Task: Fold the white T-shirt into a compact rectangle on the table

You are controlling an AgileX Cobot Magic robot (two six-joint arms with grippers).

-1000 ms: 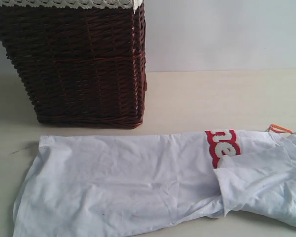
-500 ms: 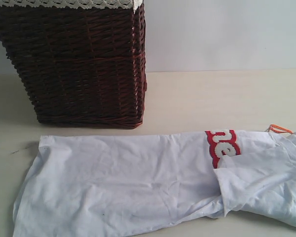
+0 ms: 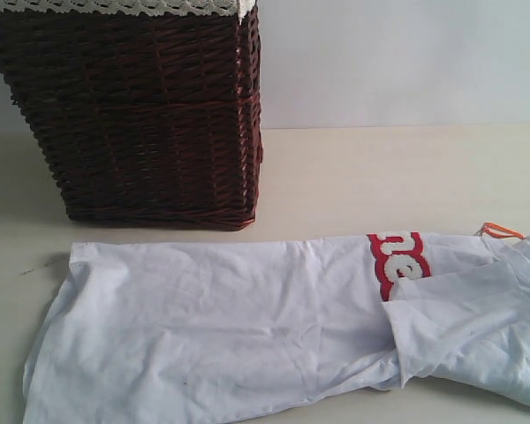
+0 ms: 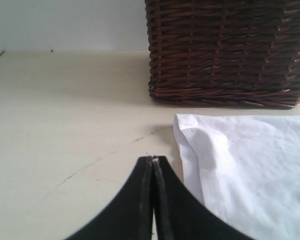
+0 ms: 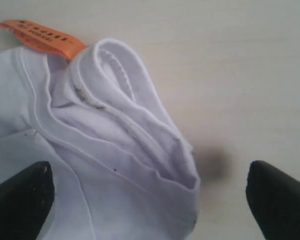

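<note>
The white T-shirt (image 3: 230,327) lies flat and lightly creased across the near part of the table (image 3: 380,168) in the exterior view, stretching from near the left side to past the right border of that view. Its right part is doubled over: a flap of cloth (image 3: 468,327) lies on top and covers most of the red-outlined lettering (image 3: 397,261), of which only a few letters show. An orange tag (image 3: 502,230) pokes out at the neck end. In the right wrist view the collar (image 5: 135,115) is bunched into a raised loop, with the orange tag beside it.

The right gripper (image 5: 149,192) hangs over that collar with its jaws spread wide, one finger (image 5: 20,197) above cloth, the other above bare tabletop; it grips nothing.

The left gripper (image 4: 153,162) has its jaws pressed together, empty, over bare table just beside the shirt's hem corner (image 4: 182,120).

Beyond the shirt, towards the far left of the table, stands a dark wicker basket (image 3: 150,115) with a lace-trimmed liner (image 3: 115,7) at its rim, apart from the shirt.
</note>
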